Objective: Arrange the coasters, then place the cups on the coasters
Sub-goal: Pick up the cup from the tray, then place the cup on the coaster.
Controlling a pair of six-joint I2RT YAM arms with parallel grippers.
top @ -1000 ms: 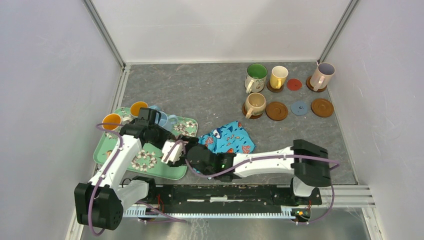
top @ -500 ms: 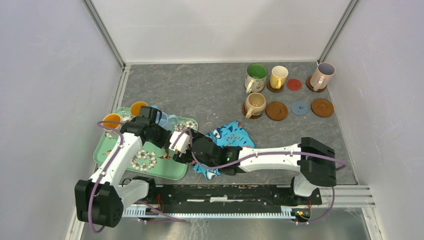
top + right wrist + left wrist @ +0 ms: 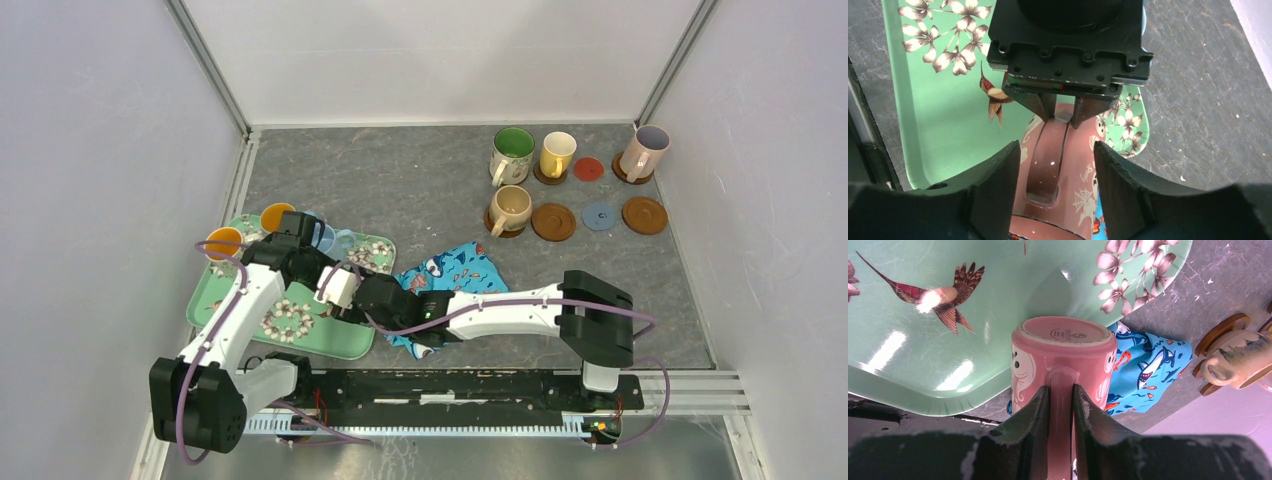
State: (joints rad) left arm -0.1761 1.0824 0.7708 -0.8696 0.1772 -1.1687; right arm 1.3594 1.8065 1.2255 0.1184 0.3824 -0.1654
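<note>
While the left end effector [image 3: 1062, 407] is clamped narrow on the handle of the pink ceramic mug [image 3: 1063, 352] with white cartoon prints, that mug hangs on its side over the near right edge of the green floral tray [image 3: 923, 340], in the lower left of the overhead frame. In the right wrist view the mug's long axis runs up and down the frame, rim toward the bottom edge and handle facing the lens. The right end effector [image 3: 1055, 192] stands wide, one finger on each side of the mug's body; whether its pads touch the wall cannot be told. The empty round coasters, one red [image 3: 588, 169], one blue-grey [image 3: 599, 215] and two brown [image 3: 553, 221], lie on the grey counter [image 3: 400, 190] in the upper right, well apart from the mug. They are on the right arm's side, so the handover probably hinges on that straddle.
</note>
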